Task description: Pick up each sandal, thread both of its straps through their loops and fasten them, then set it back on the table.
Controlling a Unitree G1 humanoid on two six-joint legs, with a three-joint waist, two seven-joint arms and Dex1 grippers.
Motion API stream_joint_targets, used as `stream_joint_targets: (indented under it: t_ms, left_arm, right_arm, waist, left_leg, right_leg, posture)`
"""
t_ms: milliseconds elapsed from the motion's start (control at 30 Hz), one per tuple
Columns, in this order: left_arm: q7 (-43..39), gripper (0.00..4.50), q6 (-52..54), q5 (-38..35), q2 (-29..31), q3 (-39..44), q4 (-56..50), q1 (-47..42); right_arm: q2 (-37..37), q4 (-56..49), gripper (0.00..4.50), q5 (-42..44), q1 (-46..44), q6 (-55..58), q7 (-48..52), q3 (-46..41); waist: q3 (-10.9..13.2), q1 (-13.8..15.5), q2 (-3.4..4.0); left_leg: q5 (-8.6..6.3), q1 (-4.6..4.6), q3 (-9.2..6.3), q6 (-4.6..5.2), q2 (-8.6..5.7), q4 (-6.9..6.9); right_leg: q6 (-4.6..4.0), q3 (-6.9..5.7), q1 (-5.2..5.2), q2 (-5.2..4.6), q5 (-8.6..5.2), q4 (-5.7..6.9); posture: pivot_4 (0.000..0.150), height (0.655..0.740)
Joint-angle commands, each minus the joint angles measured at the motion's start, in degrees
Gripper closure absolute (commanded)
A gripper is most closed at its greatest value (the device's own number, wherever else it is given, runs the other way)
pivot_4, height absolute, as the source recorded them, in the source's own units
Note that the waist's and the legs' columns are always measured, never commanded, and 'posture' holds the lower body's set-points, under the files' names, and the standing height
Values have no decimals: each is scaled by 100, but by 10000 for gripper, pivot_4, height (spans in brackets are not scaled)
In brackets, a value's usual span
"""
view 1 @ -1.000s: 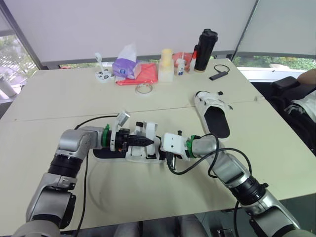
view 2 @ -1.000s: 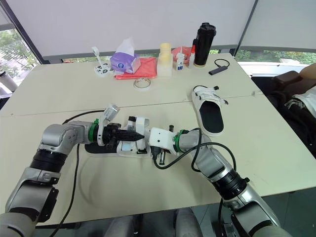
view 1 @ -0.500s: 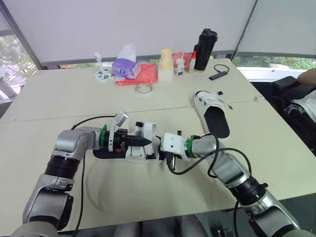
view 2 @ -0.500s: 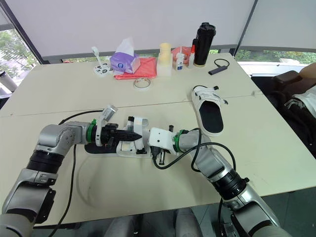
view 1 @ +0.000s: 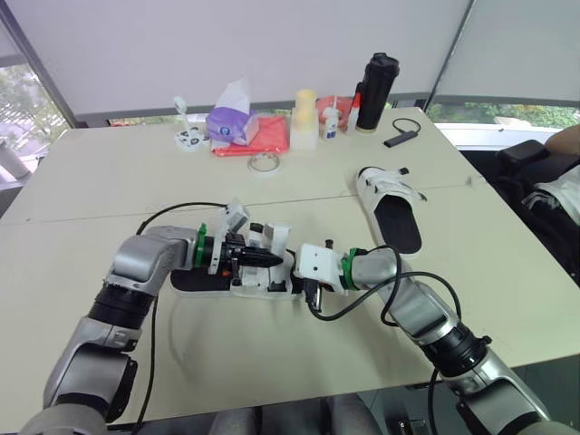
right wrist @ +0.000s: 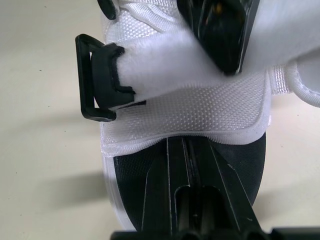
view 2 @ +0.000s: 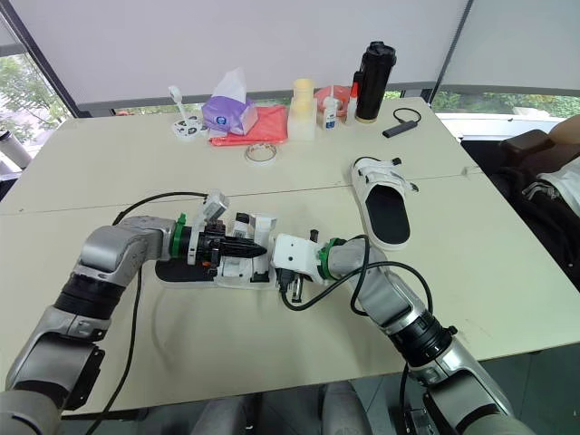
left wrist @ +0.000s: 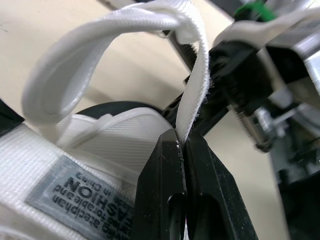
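1. Your near sandal (view 1: 263, 285) has white straps and a black footbed; the far sandal (view 1: 397, 225) on the right has the same colours.
2. The strap (left wrist: 100, 35) in your left gripper (left wrist: 181, 142) is white with a fine woven rib; the fingers (left wrist: 160, 175) are black.
3. The sewn label (left wrist: 75, 192) is grey with black lettering.
4. The loop (right wrist: 92, 80) is black against white mesh.
5. On the far side you have a black flask (view 1: 376, 82), a purple tissue pack (view 1: 231, 122) and a red cloth (view 1: 267, 136).
6. Your table (view 1: 109, 181) is plain pale beige.

I'm seeing a big beige table (view 1: 109, 181), white blinds (view 1: 227, 45) behind it, daylight through the side windows (view 1: 14, 100).
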Motion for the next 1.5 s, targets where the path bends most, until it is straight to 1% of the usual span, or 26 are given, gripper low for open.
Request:
stream_joint_targets:
  t_ms: [33,333,567,1100,1367,1500]
  left_arm:
    - [-157,44901,-263,161,117,-74,61,-139]
    - [-653,44901,-371,26,151,-12,10,-417]
    - [-803,44901,-471,-4,175,-28,-314,-244]
    - [-133,44901,-354,39,-83,28,-365,229]
    - [-211,44901,-386,88,31,-69,-438,348]
    - [-173,44901,-483,87,-5,-4,-420,328]
  right_arm:
    - [8,174,45000,-66,118,87,37,215]
    - [12,193,45000,-75,108,79,37,207]
    - [8,190,45000,-71,104,89,41,195]
    - [5,208,45000,-73,89,72,56,196]
    - [13,221,45000,-75,82,66,53,193]
    - [11,216,45000,-80,84,64,52,195]
  waist:
    - [0,-2,0]
    - [0,-3,0]
    - [0,0,0]
    - [0,1,0]
    - [0,4,0]
    - [0,3,0]
  left_leg:
    - [0,0,0,0,0,0]
    - [0,0,0,0,0,-1]
    - [0,0,0,0,0,-1]
    - [0,0,0,0,0,-1]
    - [0,0,0,0,0,-2]
    - [0,0,-1,0,0,-3]
  right_leg:
    - [0,0,0,0,0,0]
    - [0,0,0,0,0,0]
    - [0,0,0,0,0,0]
    - [0,0,0,0,0,0]
    - [-1,0,0,0,-1,-1]
    - [-1,0,0,0,-1,-2]
  posture:
    - [1500,7400]
    - [1500,7400]
    - [1500,7400]
    - [1500,7400]
    - [1500,7400]
    - [1500,7400]
